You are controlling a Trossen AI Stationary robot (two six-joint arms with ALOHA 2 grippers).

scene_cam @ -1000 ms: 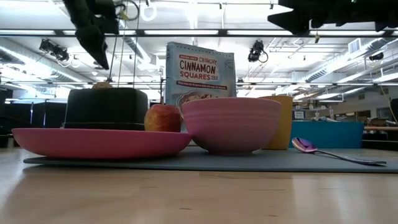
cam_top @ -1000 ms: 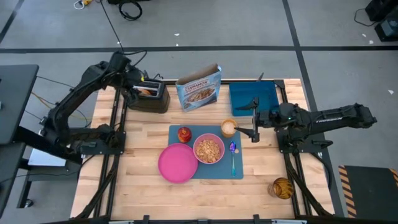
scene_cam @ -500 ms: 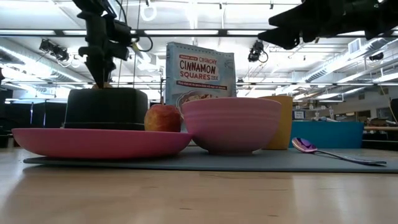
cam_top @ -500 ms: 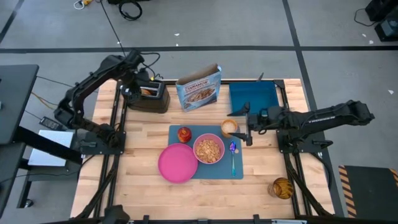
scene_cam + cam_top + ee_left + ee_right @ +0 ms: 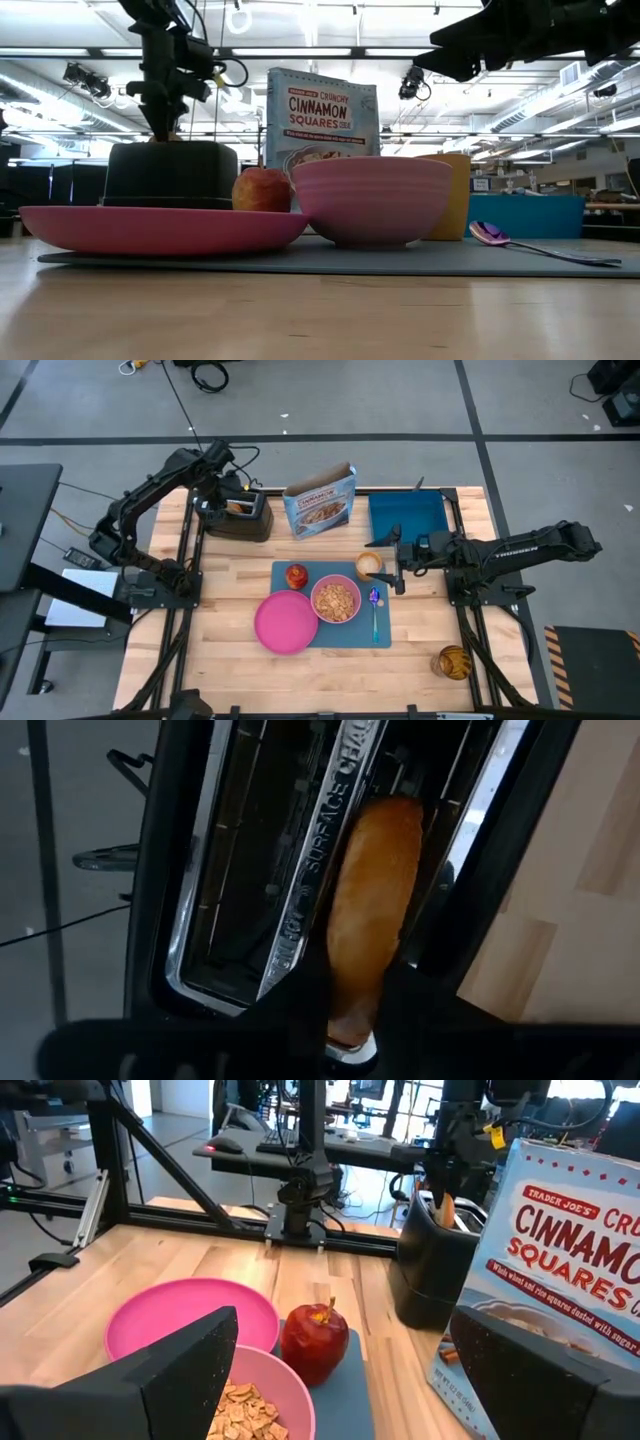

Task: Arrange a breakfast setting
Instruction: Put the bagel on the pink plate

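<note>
Here the left pincer [image 5: 232,503] hangs over the black toaster [image 5: 240,515], pinching the toast [image 5: 370,910] in its slot. The plate [image 5: 285,622], apple [image 5: 296,575], bowl [image 5: 335,600], cup [image 5: 368,565] and spoon [image 5: 375,610] sit on the placemat [image 5: 385,635]. The right pincer [image 5: 397,560] hovers wide beside the cup; I judge a careless approach could tip it.

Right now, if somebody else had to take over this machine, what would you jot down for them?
Left gripper: down at the black toaster, its fingers around the toast in the slot.
Right gripper: open, hovering beside the tan cup, holding nothing.
On the blue placemat: pink plate, pink bowl filled with cereal, apple, cup, spoon.
Cereal box stands behind the mat.
Done: setting laid, cereal poured.
Left: probably toast onto the empty plate.
</note>
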